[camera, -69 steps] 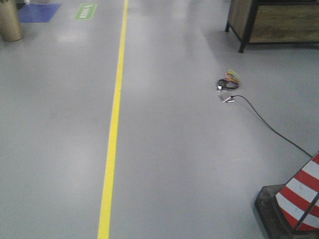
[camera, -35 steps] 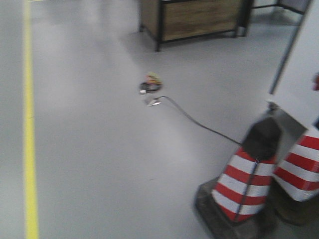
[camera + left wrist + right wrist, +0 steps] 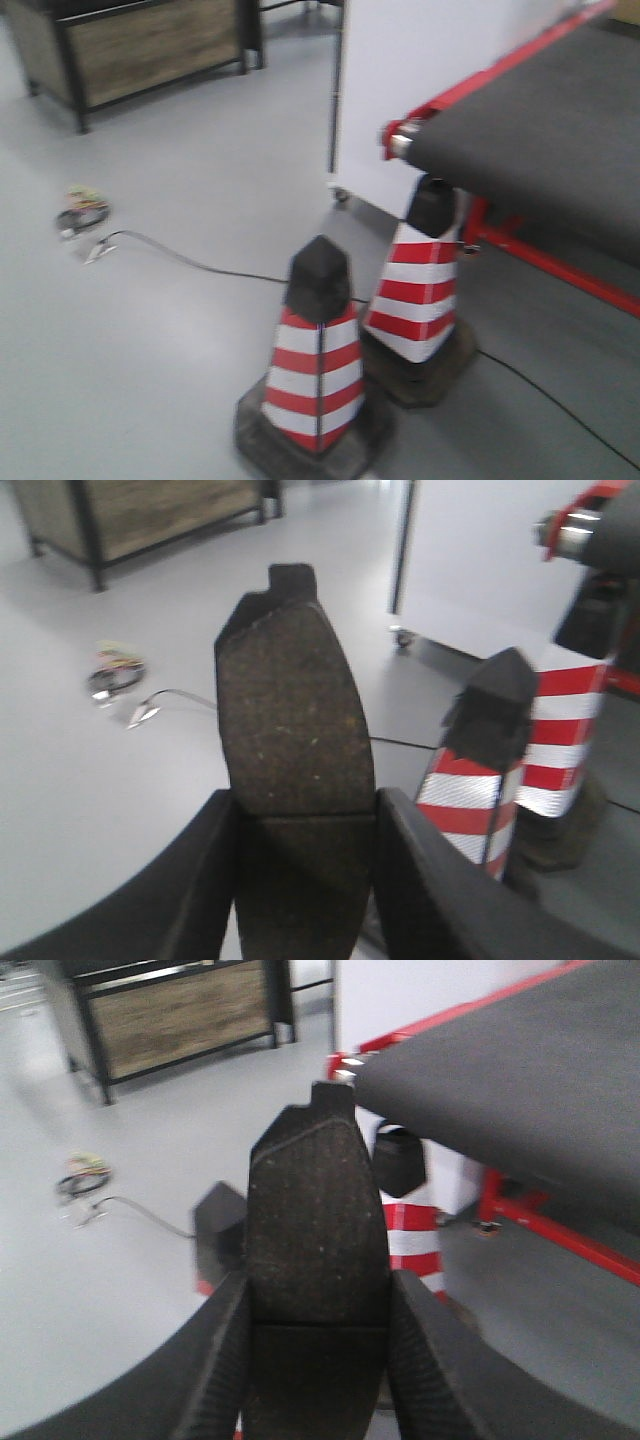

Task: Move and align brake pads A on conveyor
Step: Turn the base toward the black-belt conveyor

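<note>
- The grey floor point(image 3: 150, 350) fills most of the front view. That view has swung since a second ago: the yellow floor line has dropped out of frame.
- The conveyor point(image 3: 540, 140) has come into view at the upper right. Its dark belt has a red edge strip and a metal end roller, and it was in neither earlier frame.
- A white panel point(image 3: 430, 60) stands behind the conveyor's end.
- The wood-fronted cabinet point(image 3: 140, 45) sits at the upper left. I cannot see what is inside it.
- Two striped cones stand just beside each other. The near cone point(image 3: 318, 370) is in front and the far cone point(image 3: 418, 290) is under the belt end. A second ago both cones showed, the far one at the frame edge.
- No view shows the pads.
- My left gripper point(image 3: 305, 800) is closed and empty, above the floor.
- My right gripper point(image 3: 320, 1280) is closed the same way, near the belt edge but not on it.
- A black cable point(image 3: 200, 265) runs to a wire bundle point(image 3: 82, 212). The bundle now lies at the left, where before it was right of centre.
</note>
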`<state>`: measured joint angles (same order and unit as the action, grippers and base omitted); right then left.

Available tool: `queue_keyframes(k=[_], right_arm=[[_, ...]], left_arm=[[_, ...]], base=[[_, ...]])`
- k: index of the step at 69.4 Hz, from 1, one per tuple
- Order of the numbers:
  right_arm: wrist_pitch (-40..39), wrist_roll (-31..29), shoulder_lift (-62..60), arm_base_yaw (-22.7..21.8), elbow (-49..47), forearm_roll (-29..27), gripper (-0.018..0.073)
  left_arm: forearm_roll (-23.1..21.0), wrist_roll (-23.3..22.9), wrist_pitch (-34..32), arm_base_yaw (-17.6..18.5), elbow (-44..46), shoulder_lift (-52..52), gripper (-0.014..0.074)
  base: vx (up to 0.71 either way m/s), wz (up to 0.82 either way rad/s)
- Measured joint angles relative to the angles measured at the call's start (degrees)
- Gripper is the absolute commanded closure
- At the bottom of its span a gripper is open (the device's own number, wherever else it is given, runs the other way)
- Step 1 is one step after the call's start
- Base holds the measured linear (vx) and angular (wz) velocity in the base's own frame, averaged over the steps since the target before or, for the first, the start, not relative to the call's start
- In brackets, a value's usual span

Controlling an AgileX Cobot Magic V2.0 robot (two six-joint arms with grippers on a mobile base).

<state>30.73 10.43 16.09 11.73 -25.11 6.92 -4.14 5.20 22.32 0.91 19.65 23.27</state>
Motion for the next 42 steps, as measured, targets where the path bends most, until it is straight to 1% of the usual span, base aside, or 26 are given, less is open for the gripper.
queue_keyframes(k=[21,42], right_arm=[[0.00,0.00,0.00,0.00,0.00,0.00,0.0566],[0.00,0.00,0.00,0.00,0.00,0.00,0.0566]], left_arm=[[0.00,0.00,0.00,0.00,0.00,0.00,0.0602],[0.00,0.00,0.00,0.00,0.00,0.00,0.0602]], base=[[0.16,-0.85],[0.06,-0.87]])
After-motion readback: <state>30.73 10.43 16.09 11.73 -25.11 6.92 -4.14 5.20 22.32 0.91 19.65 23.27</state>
